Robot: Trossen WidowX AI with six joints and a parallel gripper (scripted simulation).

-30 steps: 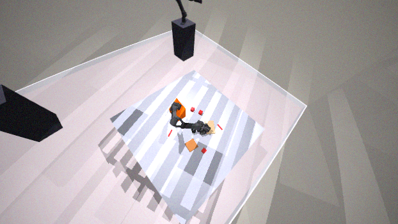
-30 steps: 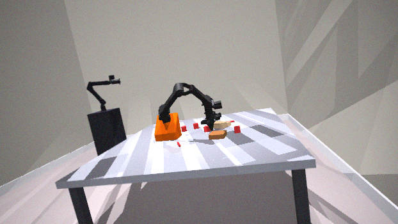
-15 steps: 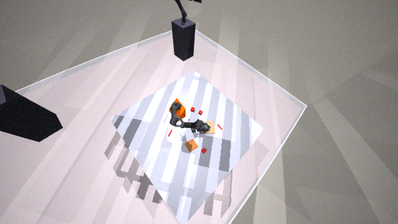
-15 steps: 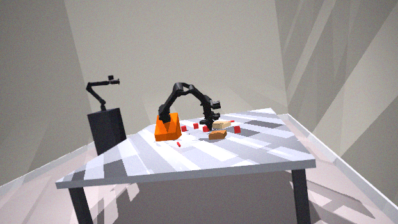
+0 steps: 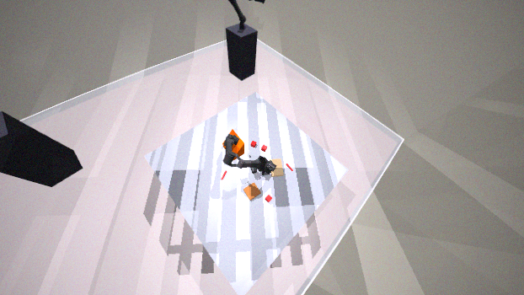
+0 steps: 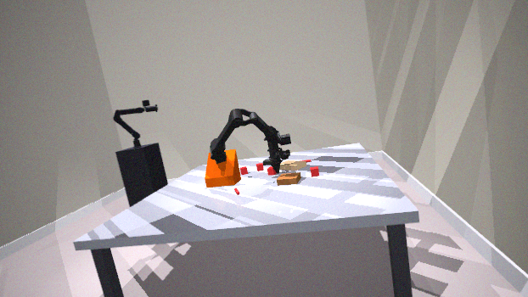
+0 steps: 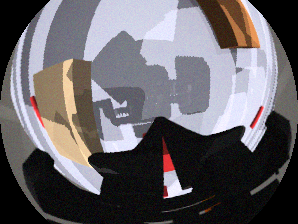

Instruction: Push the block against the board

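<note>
A grey-and-white striped bench (image 6: 297, 204) carries several small red cubes (image 6: 314, 171) and thin red sticks (image 6: 237, 191). An orange wedge-shaped mount (image 6: 222, 171) stands on it. Beside the bench, a black pedestal (image 6: 141, 171) bears a jointed camera stand (image 6: 129, 116). The floor is pale pink (image 5: 105, 139).

Black arm (image 6: 250, 123) bent over striped table (image 6: 297, 204), pale board (image 6: 294, 165) behind brown block (image 6: 289, 178), apart
</note>
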